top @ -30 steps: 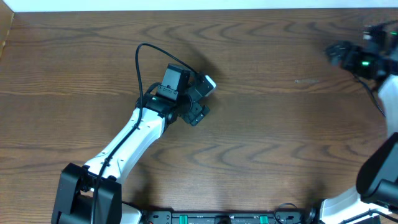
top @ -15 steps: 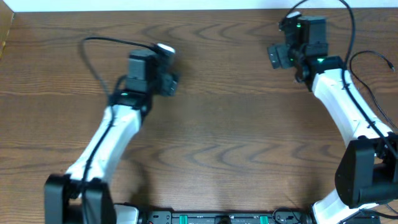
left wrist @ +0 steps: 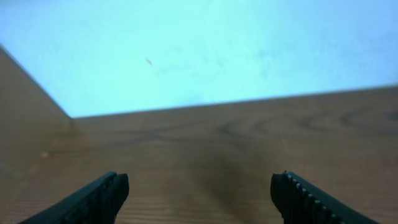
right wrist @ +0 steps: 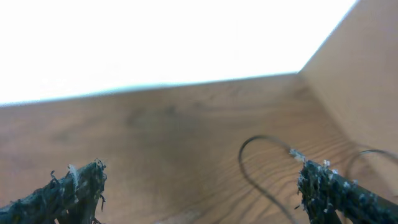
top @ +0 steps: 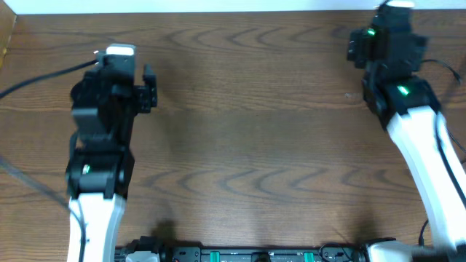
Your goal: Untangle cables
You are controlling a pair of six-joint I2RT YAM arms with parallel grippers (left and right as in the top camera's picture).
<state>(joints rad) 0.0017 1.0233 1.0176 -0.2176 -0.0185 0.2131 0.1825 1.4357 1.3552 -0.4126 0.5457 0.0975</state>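
Gaping left hand (left wrist: 199, 182), right hand (right wrist: 202, 178) over table (top: 247, 145); thin cable (right wrist: 245, 163) beside right.

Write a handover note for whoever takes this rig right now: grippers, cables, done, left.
Left gripper: open, empty, over the left side of the table.
Right gripper: open, empty, near the far right corner.
Cables: one thin dark cable loops on the table ahead of the right gripper, towards its right finger. Others are not clearly in view.
Done: cannot tell from these views.
Left: nothing is gripped; probably find the other strands, then separate them.
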